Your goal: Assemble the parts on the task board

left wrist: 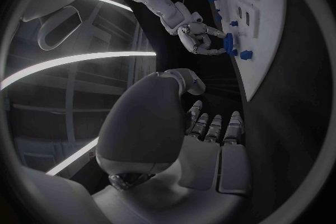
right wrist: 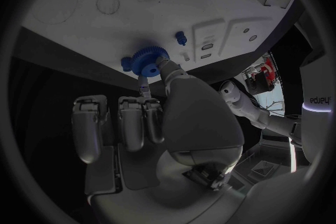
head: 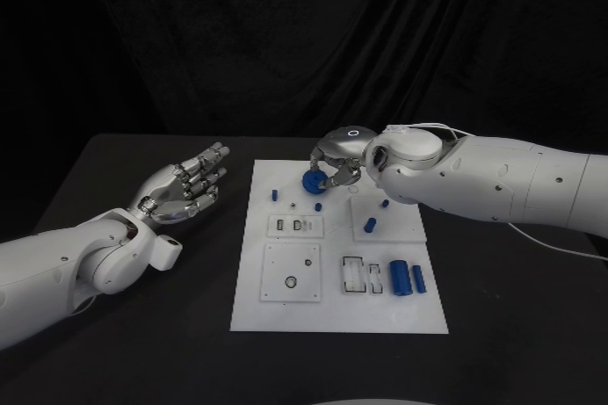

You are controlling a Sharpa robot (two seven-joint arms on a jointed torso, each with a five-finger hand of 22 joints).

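The white task board [head: 336, 313] lies in the middle of the table. Over its far edge my right hand [head: 340, 163] pinches a blue gear [head: 313, 182] between thumb and finger, just above the board. The right wrist view shows the gear [right wrist: 145, 59] at the fingertips, close to the board [right wrist: 140, 0] and near a small blue peg [right wrist: 181, 38]. My left hand [head: 184, 190] hovers open, left of the board, holding nothing. In the left wrist view the left hand [left wrist: 210, 129] has its fingers stretched out, and the right hand [left wrist: 199, 36] holds the gear [left wrist: 229, 43] at the board [left wrist: 269, 39].
Small blue pegs stand on the board's far half [head: 275, 194] [head: 318, 206] [head: 372, 224]. Two blue cylinders [head: 408, 278] lie at its right side, beside a slotted recess [head: 360, 275]. A square plate with a hole [head: 292, 271] sits on the near left.
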